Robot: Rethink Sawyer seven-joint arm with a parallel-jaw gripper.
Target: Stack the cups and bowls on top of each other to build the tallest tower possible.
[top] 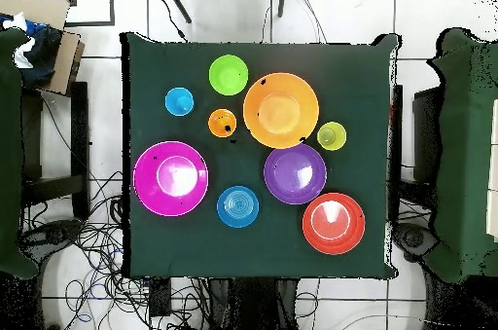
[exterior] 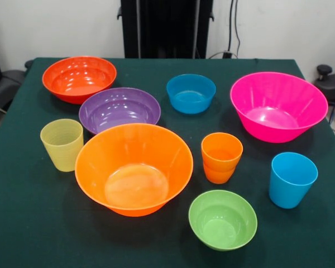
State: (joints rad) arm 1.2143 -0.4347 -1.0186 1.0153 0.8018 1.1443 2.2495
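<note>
Overhead view shows no gripper, front view neither, so I can't tell how its fingers stand or which vessel lies nearest it. No tower yet: everything sits open side up, apart, on the dark green table cloth [exterior: 22, 223].

Front view layout:
- big glossy orange plastic bowl [exterior: 134, 168] at centre, purple medium bowl [exterior: 119, 109] touching or overlapping its far rim
- red-orange medium bowl [exterior: 79, 79] far left
- hot pink large bowl [exterior: 278, 105] far right
- small blue bowl [exterior: 191, 93] between purple and pink
- lime green small bowl [exterior: 223, 219] nearest camera
- ribbed yellow-green tumbler [exterior: 62, 144], orange tumbler [exterior: 221, 157], sky blue tumbler [exterior: 291, 179]

All round, no long axis. Likely base: a large bowl. No labels or writing readable.
</note>
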